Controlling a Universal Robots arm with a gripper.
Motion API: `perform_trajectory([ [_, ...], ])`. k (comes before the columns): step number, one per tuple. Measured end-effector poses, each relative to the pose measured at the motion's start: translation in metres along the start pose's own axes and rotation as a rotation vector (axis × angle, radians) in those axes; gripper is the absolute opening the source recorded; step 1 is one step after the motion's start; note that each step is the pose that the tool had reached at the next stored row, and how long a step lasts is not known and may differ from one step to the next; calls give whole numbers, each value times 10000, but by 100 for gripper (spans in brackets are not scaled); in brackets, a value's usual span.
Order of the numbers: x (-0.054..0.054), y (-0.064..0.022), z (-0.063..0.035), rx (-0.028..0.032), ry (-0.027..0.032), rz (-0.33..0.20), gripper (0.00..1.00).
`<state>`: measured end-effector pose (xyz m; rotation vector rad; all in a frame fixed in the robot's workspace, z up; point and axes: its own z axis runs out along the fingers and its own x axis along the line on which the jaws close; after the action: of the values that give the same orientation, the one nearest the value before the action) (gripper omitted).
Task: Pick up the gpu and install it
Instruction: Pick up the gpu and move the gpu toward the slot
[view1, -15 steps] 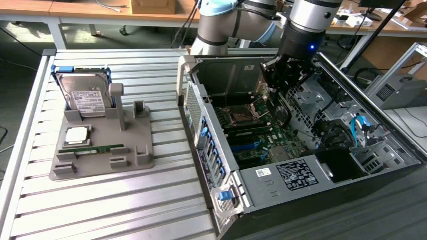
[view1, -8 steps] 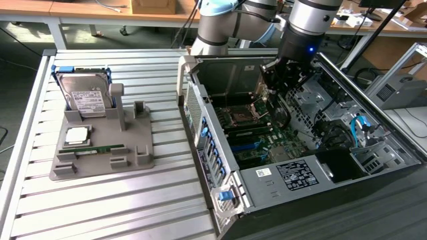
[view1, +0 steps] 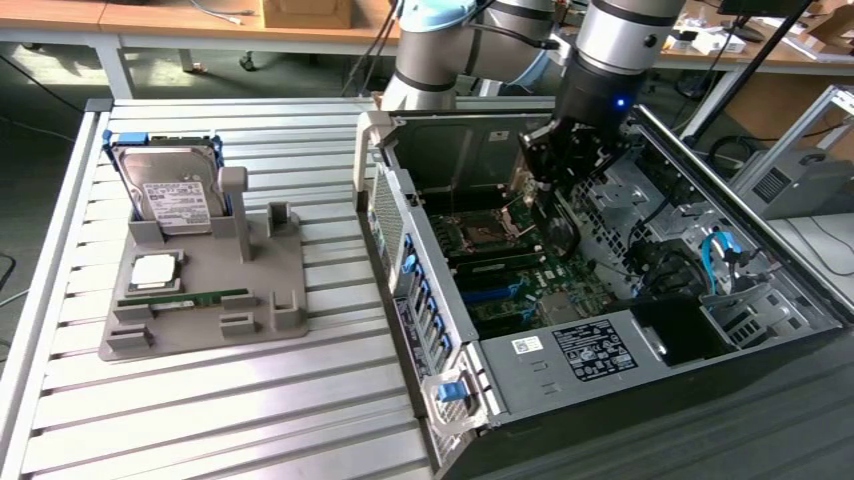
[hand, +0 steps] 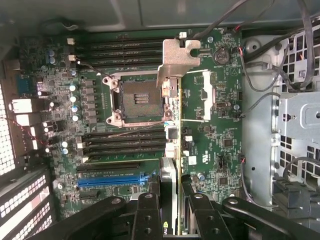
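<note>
The hand (hand: 170, 187) is clenched on the gpu (hand: 175, 56) — seen edge-on, bracket leading, over the motherboard (hand: 212, 135) inside the open computer case (view1: 382, 200). It looks thin, stiff, light and fragile — best pinched along its flat faces.

On the slatted bench (view1: 240, 410), a grey tray (view1: 274, 320) carries a standing hard drive (view1: 171, 192), a processor chip (view1: 154, 270) and a memory stick (view1: 187, 297).

Even overhead light, mild glare on slatted table (view1: 200, 400), shadowed computer case (view1: 447, 150) interior
</note>
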<state>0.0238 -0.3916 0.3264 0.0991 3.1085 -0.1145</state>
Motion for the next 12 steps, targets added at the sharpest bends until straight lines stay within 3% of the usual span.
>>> perform_trajectory([
  [12, 0, 5, 71, 7, 0, 0, 27],
])
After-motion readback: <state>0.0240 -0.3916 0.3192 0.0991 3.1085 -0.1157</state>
